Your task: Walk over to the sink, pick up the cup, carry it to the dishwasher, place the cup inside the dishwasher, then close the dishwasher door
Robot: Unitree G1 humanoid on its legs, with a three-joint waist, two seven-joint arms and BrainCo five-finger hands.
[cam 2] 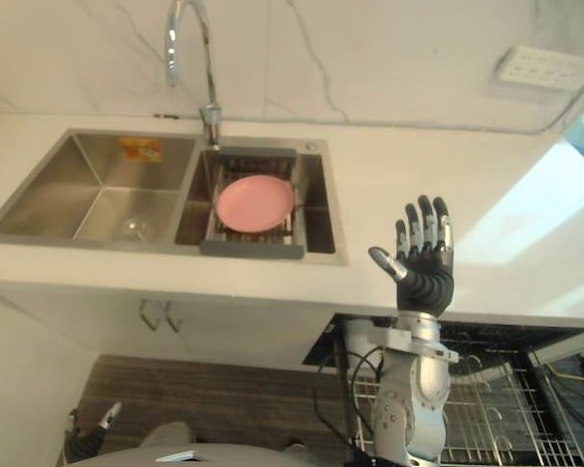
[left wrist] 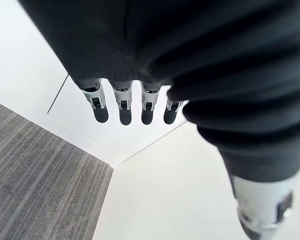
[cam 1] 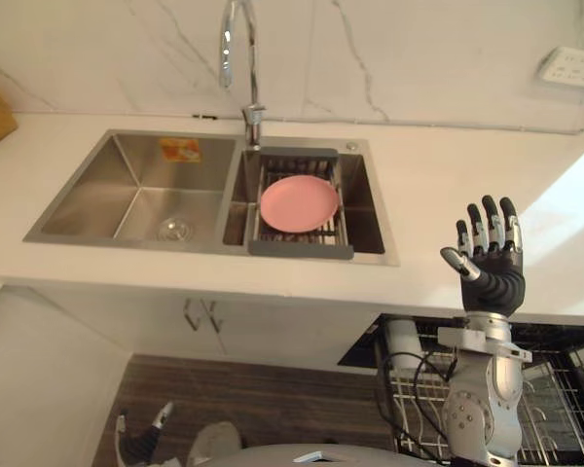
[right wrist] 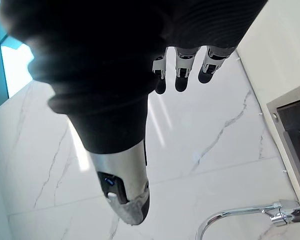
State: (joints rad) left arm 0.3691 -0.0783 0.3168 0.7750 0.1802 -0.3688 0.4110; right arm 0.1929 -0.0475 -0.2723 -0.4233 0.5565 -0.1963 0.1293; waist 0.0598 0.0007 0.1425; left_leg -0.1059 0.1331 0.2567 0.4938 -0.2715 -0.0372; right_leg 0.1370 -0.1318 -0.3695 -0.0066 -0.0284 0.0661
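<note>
Steel sink [cam 1: 136, 190], pink plate [cam 1: 299, 203] on rack [cam 1: 301, 250]

Pink plate [cam 1: 299, 203], steel-grey sink [cam 1: 136, 185], white grey-veined wall [cam 1: 419, 58], grey striped floor [left wrist: 35, 175].

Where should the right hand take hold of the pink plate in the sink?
Probably its right rim, coming down from above: the pink plate lies flat on the rack, so only the edge offers a pinch, and the open right hand hovers on that side.
</note>
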